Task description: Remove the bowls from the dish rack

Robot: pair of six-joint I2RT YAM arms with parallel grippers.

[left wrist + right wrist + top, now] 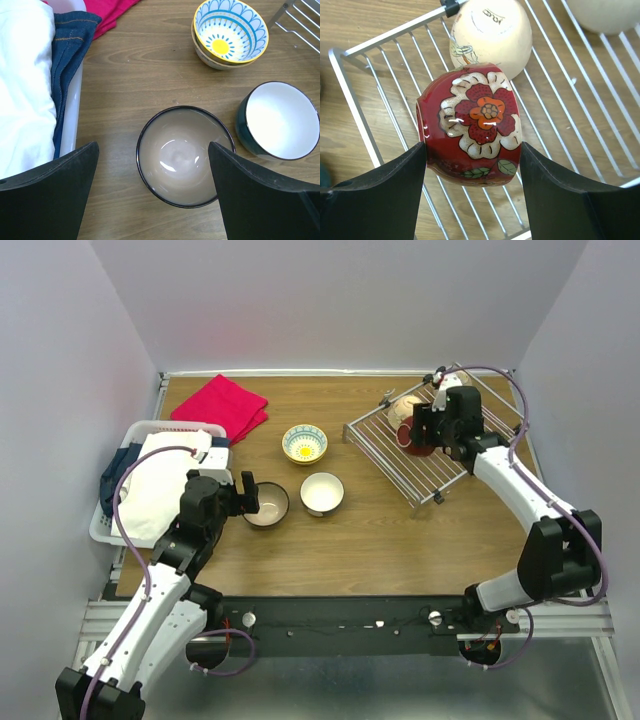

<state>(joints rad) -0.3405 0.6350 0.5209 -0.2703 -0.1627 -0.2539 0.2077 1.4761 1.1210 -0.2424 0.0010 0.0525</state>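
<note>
The right gripper (471, 155) clamps the red bowl (475, 120) by its slick glazed sides, tipped on edge over the rack (354, 107). It may slip and hit the cream bowl (490, 30) on the rack just behind. The left gripper (152, 150) gapes wide above and beside a tan bowl (182, 160), well left of the rack. The table (350, 550) is wood-grain and the walls are plain and pale.

I am seeing bright, sharp pictures; white spots are shining on the red bowl (470, 132) and tan bowl (182, 155).
</note>
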